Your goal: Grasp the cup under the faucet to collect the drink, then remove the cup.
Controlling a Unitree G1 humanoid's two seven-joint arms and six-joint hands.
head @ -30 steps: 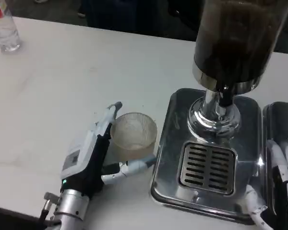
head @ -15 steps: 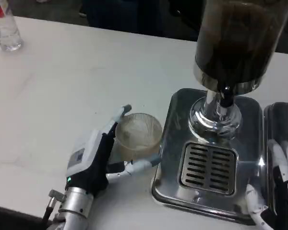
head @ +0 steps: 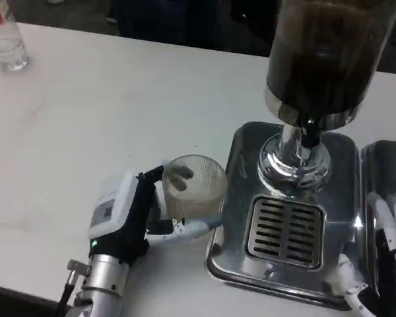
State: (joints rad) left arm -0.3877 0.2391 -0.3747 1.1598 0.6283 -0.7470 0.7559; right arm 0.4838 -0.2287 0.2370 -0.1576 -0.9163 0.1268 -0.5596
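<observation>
Gripping the clear ribbed cup (head: 194,186) in the left hand (head: 140,214), fingers wrapped round its wall, cup seemingly raised and tilted just left of the steel drip tray (head: 241,191). Held still above the table beside the tray's right edge, the right hand (head: 383,254), open and empty. Still waiting, by judgement: placing under the faucet (head: 310,135), filling, removing.

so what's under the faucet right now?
Only the slotted drain grate of the steel drip tray. The clear cup, held by the left hand, is off to the tray's left.
</observation>
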